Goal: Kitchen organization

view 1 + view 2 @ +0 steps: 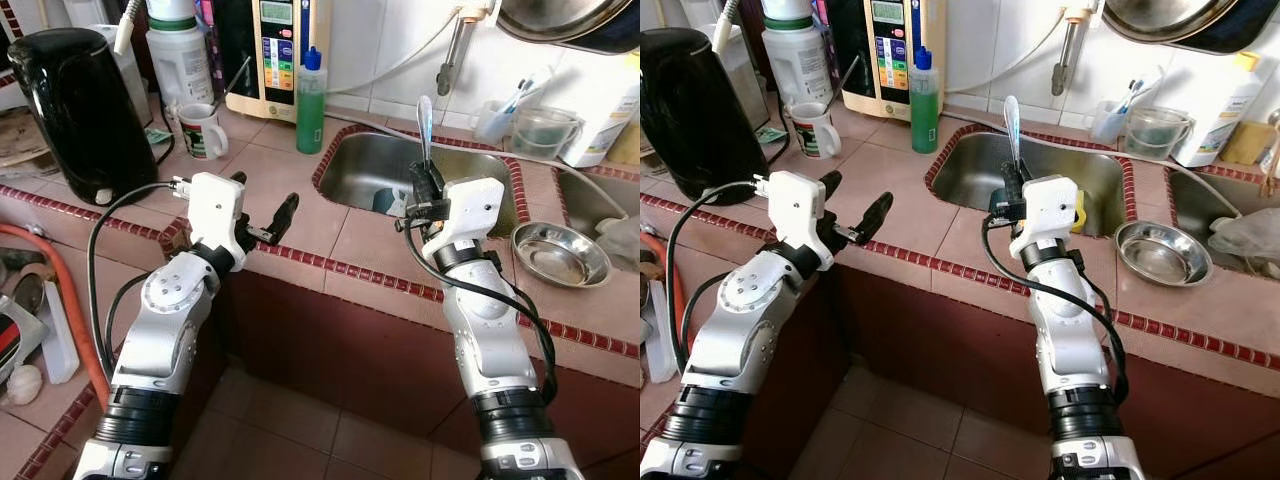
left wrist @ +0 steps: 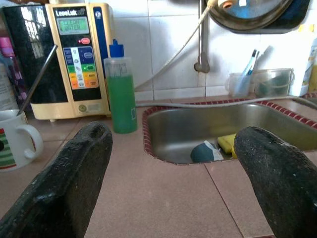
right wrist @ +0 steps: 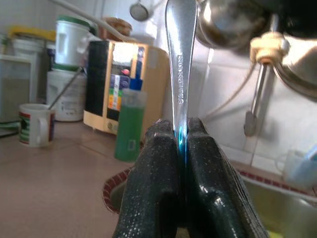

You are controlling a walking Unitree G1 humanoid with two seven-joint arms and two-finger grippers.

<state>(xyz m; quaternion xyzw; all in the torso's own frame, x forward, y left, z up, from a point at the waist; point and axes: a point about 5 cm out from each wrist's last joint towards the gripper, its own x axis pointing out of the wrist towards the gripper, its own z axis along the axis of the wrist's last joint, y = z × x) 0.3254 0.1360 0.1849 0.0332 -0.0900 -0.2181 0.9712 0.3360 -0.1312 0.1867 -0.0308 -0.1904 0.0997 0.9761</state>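
My right gripper is shut on a stainless steel spoon that stands upright above the near rim of the sink. In the right wrist view the spoon's handle rises from between the closed black fingers. My left gripper is open over the tiled counter's front edge, left of the sink, with nothing between its fingers. A white mug with a utensil in it stands at the back left. A steel bowl sits on the counter right of the sink.
A green soap bottle stands by the sink's back left corner, next to a water machine. A black kettle is at far left. A sponge and a teal object lie in the sink. A tap hangs above.
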